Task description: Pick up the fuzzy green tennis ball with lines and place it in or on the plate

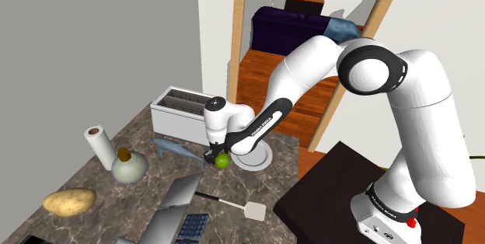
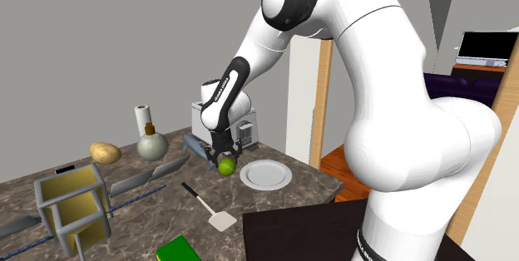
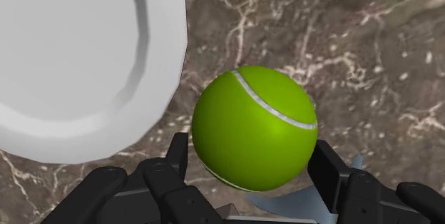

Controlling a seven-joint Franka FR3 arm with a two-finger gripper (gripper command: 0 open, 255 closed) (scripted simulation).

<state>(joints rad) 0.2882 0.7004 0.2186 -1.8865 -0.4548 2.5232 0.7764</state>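
Gripper [image 3: 253, 162] is clenched on the green tennis ball [image 3: 254, 128], one black finger on either side, white seam line showing. The ball is just beside the white plate [image 1: 260, 165], over the dark marbled desk [image 1: 233, 184]. Can't tell if it's clear of the surface. A grey fish [image 1: 177, 149] lies near, on the ball's far side from the plate. A white toaster [image 1: 180, 109] is behind.

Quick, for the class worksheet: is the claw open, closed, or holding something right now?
Claw: closed on the green tennis ball, just beside the white plate.
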